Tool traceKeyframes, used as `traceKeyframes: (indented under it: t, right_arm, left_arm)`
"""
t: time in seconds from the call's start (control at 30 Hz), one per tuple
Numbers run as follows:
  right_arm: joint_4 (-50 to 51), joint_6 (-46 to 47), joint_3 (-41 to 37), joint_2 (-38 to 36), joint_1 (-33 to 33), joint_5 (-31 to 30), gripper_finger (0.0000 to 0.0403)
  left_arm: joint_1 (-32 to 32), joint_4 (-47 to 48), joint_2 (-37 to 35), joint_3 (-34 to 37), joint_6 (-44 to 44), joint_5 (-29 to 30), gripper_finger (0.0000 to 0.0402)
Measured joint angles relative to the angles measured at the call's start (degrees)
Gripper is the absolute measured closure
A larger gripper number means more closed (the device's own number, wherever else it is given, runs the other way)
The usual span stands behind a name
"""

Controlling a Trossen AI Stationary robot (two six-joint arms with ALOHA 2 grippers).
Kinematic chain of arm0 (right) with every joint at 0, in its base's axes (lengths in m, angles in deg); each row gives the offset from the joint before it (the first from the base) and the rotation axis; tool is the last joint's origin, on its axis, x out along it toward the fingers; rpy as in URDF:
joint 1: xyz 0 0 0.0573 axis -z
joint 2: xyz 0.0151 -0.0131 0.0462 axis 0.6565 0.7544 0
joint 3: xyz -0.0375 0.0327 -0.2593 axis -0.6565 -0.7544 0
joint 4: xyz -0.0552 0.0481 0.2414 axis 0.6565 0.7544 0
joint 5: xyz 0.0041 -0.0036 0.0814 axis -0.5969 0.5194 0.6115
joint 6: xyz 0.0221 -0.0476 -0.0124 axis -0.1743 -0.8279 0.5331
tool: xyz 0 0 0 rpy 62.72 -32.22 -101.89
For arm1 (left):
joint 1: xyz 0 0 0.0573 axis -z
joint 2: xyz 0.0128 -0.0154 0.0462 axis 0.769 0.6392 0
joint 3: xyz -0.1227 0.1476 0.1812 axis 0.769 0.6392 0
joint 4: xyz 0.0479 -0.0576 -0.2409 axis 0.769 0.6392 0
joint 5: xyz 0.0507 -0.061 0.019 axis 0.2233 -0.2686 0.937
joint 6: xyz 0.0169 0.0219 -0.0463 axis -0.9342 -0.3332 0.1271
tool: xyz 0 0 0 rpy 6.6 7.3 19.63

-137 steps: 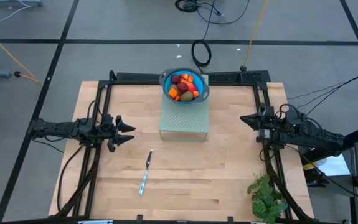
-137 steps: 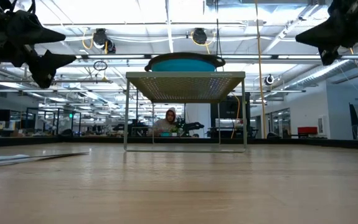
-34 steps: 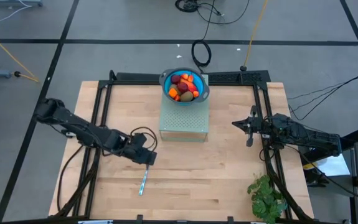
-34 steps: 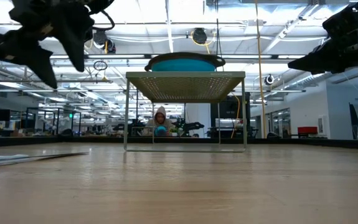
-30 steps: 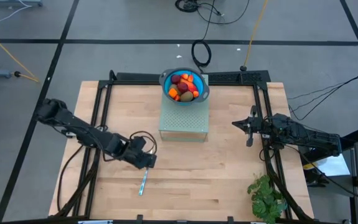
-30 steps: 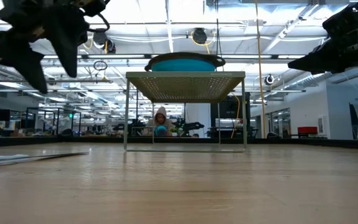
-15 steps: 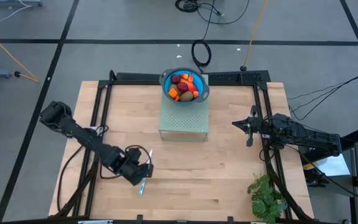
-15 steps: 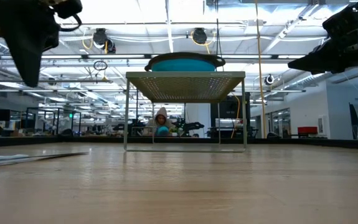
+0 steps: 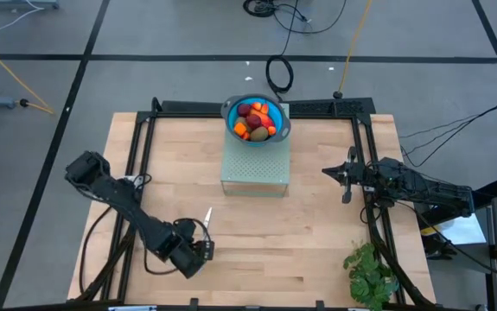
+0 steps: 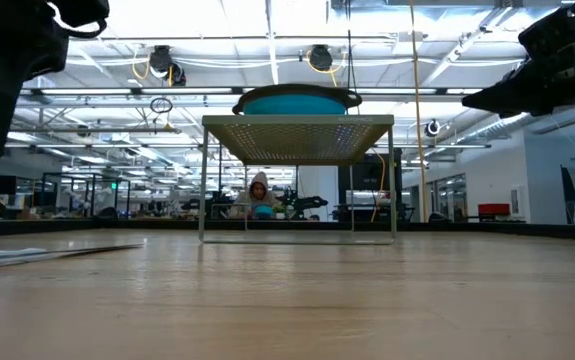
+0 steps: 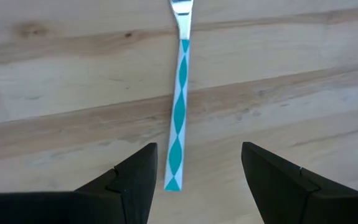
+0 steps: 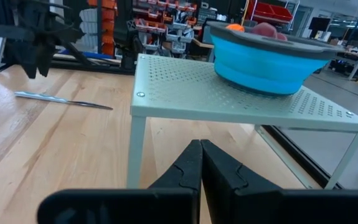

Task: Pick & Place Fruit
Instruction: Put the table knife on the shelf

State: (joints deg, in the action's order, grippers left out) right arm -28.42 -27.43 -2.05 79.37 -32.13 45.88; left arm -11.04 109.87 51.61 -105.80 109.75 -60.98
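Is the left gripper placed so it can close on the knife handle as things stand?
Not yet: the left gripper is open but still too high above the knife handle, bare table either side.

Two dark jointed arms, trailing black cables, end in two-fingered hands.

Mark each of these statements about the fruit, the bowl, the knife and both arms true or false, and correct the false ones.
1. The fruit sits in the blue bowl on the perforated shelf. True.
2. The left gripper has its jaws open above the knife handle. True.
3. The right gripper holds a piece of fruit. False: its jaws are shut on nothing.
4. The knife lies on the shelf. False: it lies on the wooden table.
5. A leafy plant sits near the table's right front corner. True.
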Motion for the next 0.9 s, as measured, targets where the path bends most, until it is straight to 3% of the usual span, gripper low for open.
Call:
traceKeyframes:
  t: [0.2, 0.67, 0.9]
  right_arm:
    - [-0.57, 0.0, 0.0, 0.02, 0.01, 0.02, 0.0403]
    - [-0.53, 0.01, 0.0, 0.02, -0.01, 0.11, 0.0403]
    - [-0.33, 0.0, 0.0, 0.02, 0.01, 0.33, 0.0403]
  left_arm:
    - [0.07, 7.72, 4.24, -5.74, 0.01, -2.76, 0.0169]
    - [-0.15, 6.95, 6.09, -6.5, -0.47, -2.66, 0.0169]
    - [-0.2, 5.15, 6.09, -6.5, -5.88, -2.61, 0.0169]
